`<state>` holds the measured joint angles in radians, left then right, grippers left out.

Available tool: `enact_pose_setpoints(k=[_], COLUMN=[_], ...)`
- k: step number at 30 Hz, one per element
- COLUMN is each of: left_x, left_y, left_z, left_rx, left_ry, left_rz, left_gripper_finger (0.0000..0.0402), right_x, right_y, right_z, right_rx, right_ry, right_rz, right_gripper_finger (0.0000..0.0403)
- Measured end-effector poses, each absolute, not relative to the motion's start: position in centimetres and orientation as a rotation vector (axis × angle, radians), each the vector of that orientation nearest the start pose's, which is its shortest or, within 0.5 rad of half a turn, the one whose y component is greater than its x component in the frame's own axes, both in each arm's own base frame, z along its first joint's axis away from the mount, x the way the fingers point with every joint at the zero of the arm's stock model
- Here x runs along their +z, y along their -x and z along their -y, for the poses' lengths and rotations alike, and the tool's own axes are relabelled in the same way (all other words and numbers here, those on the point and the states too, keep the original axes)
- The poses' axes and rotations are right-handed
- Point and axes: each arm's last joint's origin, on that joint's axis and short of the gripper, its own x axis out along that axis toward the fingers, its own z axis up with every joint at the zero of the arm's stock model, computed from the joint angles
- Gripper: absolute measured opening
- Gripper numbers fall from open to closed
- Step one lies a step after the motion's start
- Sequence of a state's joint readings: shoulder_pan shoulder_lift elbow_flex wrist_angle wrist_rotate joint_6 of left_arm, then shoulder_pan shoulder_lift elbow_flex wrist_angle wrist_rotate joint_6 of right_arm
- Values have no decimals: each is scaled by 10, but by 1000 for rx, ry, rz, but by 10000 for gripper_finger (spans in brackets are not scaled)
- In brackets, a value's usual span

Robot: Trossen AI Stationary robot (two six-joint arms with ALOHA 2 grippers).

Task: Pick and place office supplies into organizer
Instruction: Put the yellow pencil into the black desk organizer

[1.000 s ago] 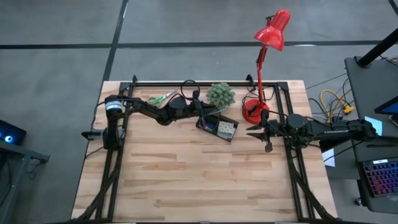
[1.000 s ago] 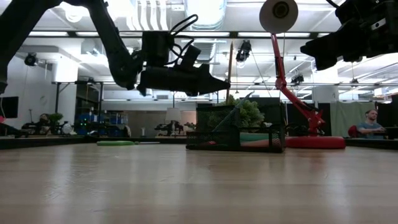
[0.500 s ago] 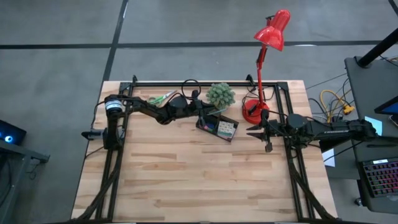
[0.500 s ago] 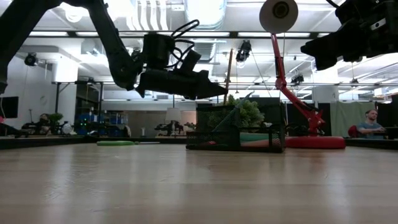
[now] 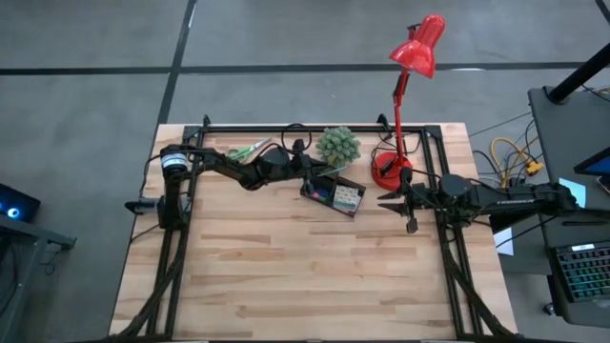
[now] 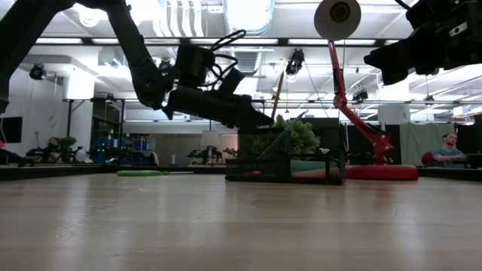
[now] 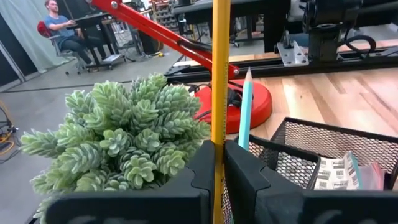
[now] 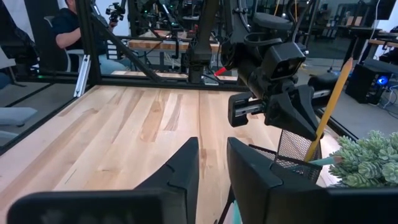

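Observation:
My left gripper [image 5: 310,177] hovers at the left end of the black mesh organizer [image 5: 335,194], shut on a yellow pencil [image 6: 279,84] that stands almost upright. A teal pen [image 7: 246,107] stands in the organizer beside it, and a white dotted cube [image 5: 347,199] and other small pieces lie in its compartments. Green-handled scissors [image 5: 246,151] lie flat on the table at the far left. My right gripper [image 5: 396,202] waits at the table's right side, level, open with nothing between its fingers [image 8: 186,163]. My left gripper pinches the pencil's shaft [image 7: 219,134] between its two fingers, low on the pencil, so most of its length stands above them. The fingers come nearly level from the table's left and lie across it. The gripper hides the pencil's lower end.
A spiky green potted plant [image 5: 337,145] stands right behind the organizer, close to my left gripper. A red desk lamp's base [image 5: 389,171] sits to the organizer's right, its arm rising above. Bare wood lies toward the near edge. People sit in the room beyond.
My left gripper has tipped its fingers downward toward the organizer. The pencil in it has gone from upright to a slight lean, with its top now tilted toward the lamp.

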<state>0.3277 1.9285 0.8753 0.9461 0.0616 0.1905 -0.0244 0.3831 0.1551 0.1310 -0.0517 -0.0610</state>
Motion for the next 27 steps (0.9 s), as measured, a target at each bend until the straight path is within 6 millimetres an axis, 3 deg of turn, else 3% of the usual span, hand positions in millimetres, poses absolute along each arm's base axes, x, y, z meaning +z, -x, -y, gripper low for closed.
enact_pose_setpoints(k=[27], left_x=[160], left_y=[-363], left_z=[-120], left_rx=[203], left_ry=[-165], left_rz=[-176], left_gripper_finger=[6], right_x=[196], right_y=[-124], right_z=[1], right_rx=[30], right_ry=[58], right_rz=[-96], right_gripper_finger=[76])
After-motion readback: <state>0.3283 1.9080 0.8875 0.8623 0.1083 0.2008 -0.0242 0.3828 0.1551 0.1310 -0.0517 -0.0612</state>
